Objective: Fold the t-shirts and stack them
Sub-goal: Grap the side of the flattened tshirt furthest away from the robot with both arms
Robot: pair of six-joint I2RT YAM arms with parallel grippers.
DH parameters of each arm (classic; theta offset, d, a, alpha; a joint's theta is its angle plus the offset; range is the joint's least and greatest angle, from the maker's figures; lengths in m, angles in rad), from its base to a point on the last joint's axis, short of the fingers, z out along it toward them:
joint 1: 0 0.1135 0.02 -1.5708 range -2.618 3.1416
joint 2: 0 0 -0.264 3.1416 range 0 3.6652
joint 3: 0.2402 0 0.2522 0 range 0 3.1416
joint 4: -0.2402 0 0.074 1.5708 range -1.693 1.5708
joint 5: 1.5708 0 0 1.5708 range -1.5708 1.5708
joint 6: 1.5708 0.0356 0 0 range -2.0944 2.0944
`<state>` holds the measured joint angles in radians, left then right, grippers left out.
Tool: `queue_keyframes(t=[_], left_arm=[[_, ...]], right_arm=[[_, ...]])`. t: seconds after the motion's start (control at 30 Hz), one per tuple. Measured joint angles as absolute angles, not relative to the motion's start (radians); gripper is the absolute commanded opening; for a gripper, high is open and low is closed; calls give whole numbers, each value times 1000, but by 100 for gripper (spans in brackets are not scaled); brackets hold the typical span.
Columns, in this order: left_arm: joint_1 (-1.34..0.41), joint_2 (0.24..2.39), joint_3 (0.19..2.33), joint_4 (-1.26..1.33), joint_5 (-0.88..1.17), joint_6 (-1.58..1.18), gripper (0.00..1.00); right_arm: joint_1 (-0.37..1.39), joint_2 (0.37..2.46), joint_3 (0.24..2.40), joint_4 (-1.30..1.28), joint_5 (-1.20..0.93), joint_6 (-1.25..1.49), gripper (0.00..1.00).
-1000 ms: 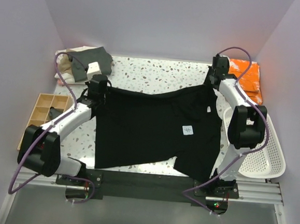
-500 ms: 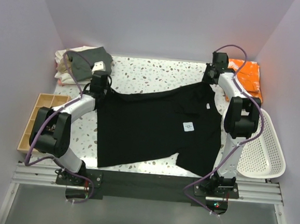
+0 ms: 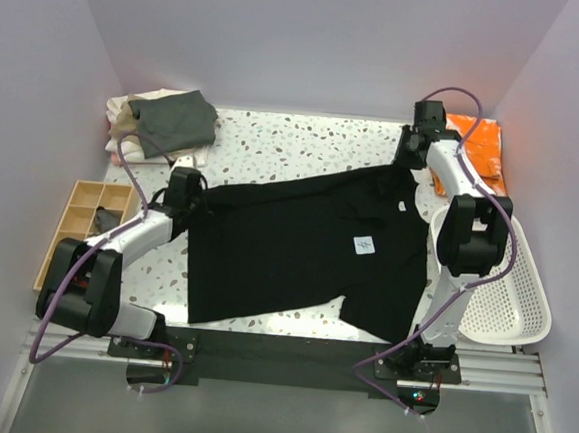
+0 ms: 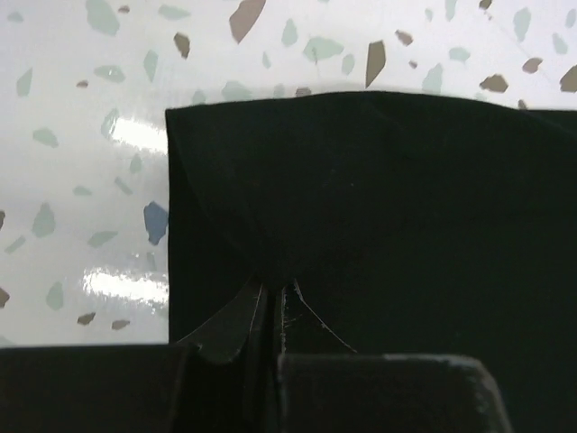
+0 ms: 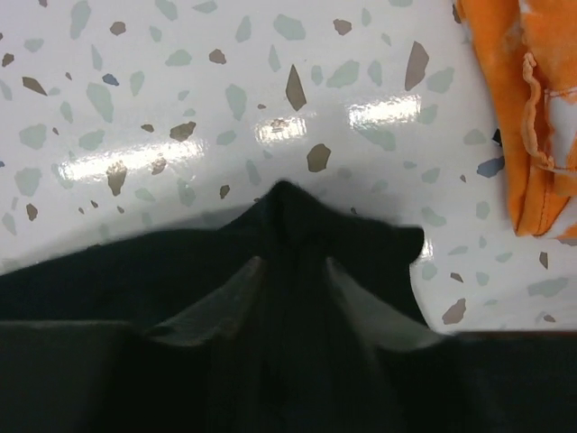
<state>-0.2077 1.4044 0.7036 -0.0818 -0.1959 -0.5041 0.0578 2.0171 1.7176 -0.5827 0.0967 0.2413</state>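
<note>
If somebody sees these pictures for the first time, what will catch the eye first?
The black t-shirt dominates, spread across the middle of the speckled table, with a small white label on it. The left gripper pinches one of its far corners and the right gripper is letting go of the other. A bright orange cloth lies in the far right corner.

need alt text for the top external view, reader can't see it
A black t-shirt lies spread on a speckled table, the left claw gripping its far-left corner and the right claw letting go of its far-right corner. Folded shirts sit at the far left, orange cloth at the far right, a white basket on the right and a wooden tray on the left.
</note>
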Motion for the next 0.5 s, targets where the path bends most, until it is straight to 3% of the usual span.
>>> queue_keyframes(t=[0.03,0.13,0.5], left_arm=[[-208,1390,684,-84,-196,-508,0],[-208,1365,623,-83,-192,-521,0],[-208,1363,544,-64,-178,-538,0]], right_arm=[[58,2017,1721,-588,106,238,63],[58,2017,1721,-615,112,253,72],[92,1822,1463,-591,-30,358,70]])
